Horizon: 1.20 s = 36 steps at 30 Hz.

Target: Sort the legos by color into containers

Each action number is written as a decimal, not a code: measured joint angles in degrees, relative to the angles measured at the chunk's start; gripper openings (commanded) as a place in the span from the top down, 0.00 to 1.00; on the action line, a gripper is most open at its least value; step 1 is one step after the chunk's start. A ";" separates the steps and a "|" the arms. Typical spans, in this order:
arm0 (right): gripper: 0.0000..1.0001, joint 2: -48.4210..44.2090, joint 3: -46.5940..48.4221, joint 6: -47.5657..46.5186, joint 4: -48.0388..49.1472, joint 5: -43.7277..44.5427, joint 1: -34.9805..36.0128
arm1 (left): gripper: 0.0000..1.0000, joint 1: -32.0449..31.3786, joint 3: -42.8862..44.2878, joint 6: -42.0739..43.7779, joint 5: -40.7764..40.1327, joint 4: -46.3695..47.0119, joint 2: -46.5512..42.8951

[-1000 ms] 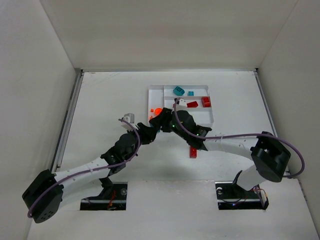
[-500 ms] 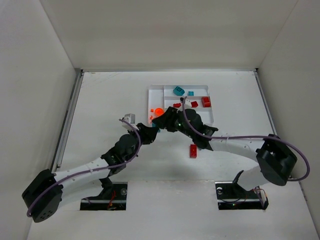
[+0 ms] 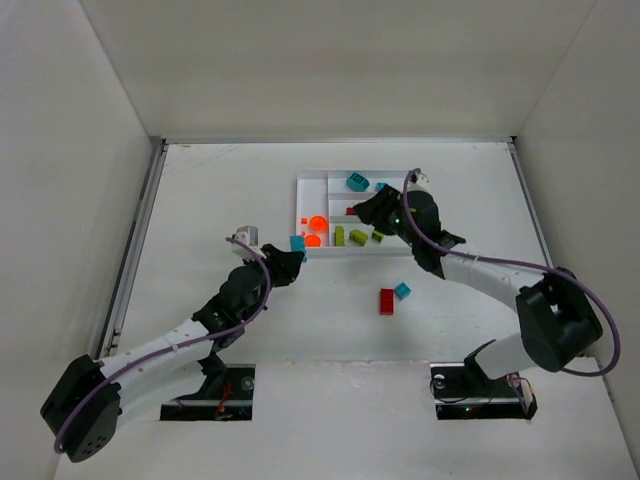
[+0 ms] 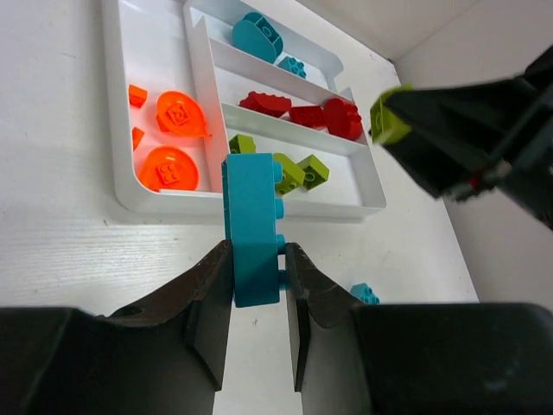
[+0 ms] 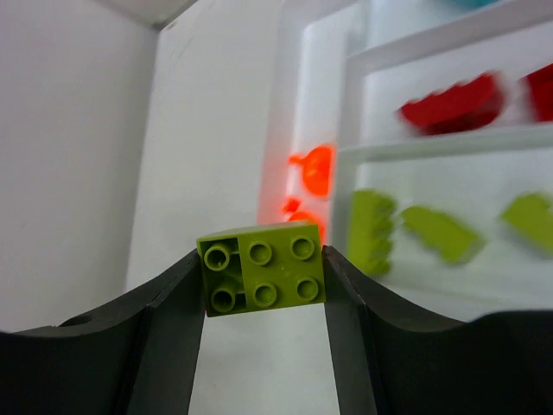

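Observation:
My left gripper (image 4: 257, 259) is shut on a tall teal-blue lego (image 4: 253, 229), held upright just in front of the white tray (image 4: 117, 164); from above, that lego (image 3: 297, 242) sits at the tray's near left corner. My right gripper (image 5: 263, 277) is shut on a lime green lego (image 5: 263, 272), held above the tray's middle. Orange pieces (image 4: 177, 112) lie in the narrow side section. Teal (image 4: 257, 35), red (image 4: 298, 111) and green (image 4: 294, 171) legos lie in the three slots, from far to near.
On the table in front of the tray lie a red brick (image 3: 386, 301) and a small teal brick (image 3: 402, 290). White walls enclose the table on the left, back and right. The right arm (image 3: 470, 265) reaches across the table's right half.
My left gripper has closed on the teal lego and drawn back a little to the left. My right gripper has swung away from it, back and right over the tray, carrying the green lego.

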 measured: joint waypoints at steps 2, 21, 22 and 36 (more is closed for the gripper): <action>0.67 2.82 2.78 -2.95 -1.70 2.47 -3.93 | 0.86 -0.52 0.00 0.02 0.52 -0.46 0.00; 0.61 34.12 36.96 -20.24 -17.18 12.57 -17.97 | 0.85 -7.54 0.02 1.46 -0.39 -1.18 5.62; 0.61 34.56 37.64 -20.57 -17.73 12.68 -17.97 | 0.85 -7.69 0.04 1.49 -0.44 -0.94 6.56; 0.62 35.04 38.23 -21.92 -19.17 12.79 -17.86 | 0.84 -8.50 3.61 1.95 -0.09 2.78 14.16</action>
